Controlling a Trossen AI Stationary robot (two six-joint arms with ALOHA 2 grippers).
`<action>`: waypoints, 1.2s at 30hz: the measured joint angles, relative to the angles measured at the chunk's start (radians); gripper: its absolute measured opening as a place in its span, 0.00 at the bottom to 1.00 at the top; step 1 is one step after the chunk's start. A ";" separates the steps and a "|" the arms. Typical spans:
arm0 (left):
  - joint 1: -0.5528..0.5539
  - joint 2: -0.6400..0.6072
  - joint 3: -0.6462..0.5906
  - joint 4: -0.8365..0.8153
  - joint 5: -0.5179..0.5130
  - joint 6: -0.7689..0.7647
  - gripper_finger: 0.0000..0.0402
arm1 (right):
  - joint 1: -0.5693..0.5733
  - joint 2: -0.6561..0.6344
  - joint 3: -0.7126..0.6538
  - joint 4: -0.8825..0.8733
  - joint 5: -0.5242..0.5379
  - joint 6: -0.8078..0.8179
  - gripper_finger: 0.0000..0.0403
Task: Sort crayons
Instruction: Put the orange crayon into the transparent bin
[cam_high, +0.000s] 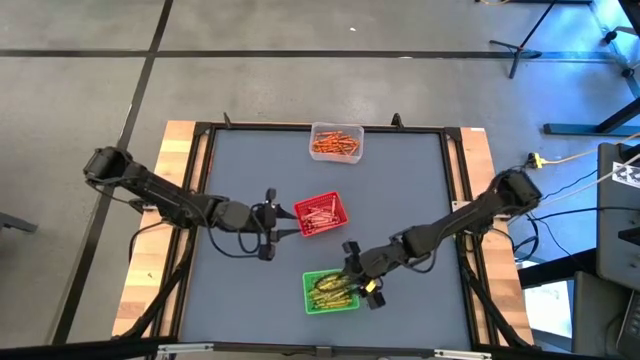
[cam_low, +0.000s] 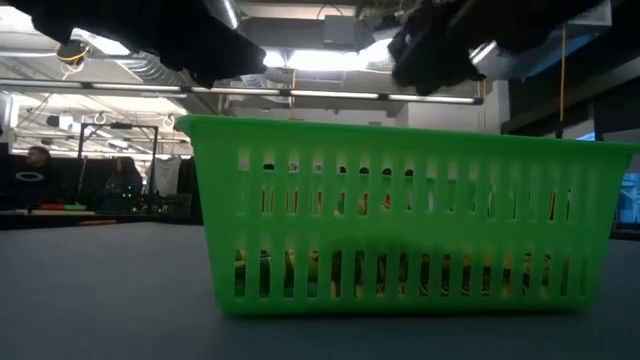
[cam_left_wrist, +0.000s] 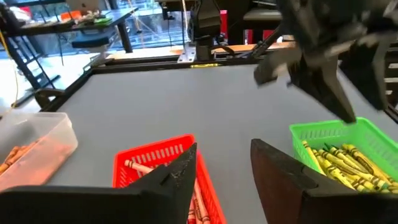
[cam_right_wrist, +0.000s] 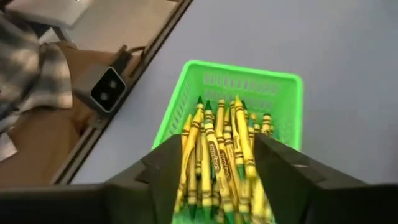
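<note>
Right fingers (cam_right_wrist: 217, 171): spread apart, nothing between them; poised directly above the green tray, with the yellow-green crayons showing in the gap.
Left fingers (cam_left_wrist: 224, 174): partly apart, empty; they sit at the edge of the red tray on the side toward the left arm, just beside it.
Right gripper (cam_high: 358, 272): over the green tray's right-hand part in the high view, arm reaching in from the bench's right edge.
Left gripper (cam_high: 268, 224): raised over the bench, arm reaching in from the left edge.
Trays counted: three, well apart from one another.
Green tray (cam_high: 312, 284): near the front edge of the bench, slotted walls.
Red tray (cam_high: 322, 199): about mid-bench, slotted walls.
Clear tray (cam_high: 336, 130): at the far edge, centre.
Yellow-green crayons (cam_right_wrist: 219, 146): a loose pile in the green tray, lying roughly parallel; too many and too overlapped to count.
Red crayons (cam_high: 320, 216): a pile in the red tray; number cannot be told.
Orange crayons (cam_high: 334, 146): a pile in the clear tray; number cannot be told.
Bench (cam_high: 250, 170): grey top, dark frame, wooden side strips.
Obstruction: the right gripper covers part of the green tray from above.
Surroundings: in the low view, people sit far behind the bench.
</note>
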 joint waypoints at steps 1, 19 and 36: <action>0.003 0.000 0.008 -0.013 0.000 -0.010 0.35 | 0.000 -0.025 0.001 -0.031 0.001 0.000 0.50; 0.229 0.000 0.385 -0.913 -0.027 -0.223 0.53 | 0.000 -0.266 -0.155 -0.247 0.101 0.027 0.61; 0.688 0.092 0.496 -1.153 0.236 -0.252 0.59 | -0.001 -0.350 -0.338 -0.171 0.332 -0.023 0.61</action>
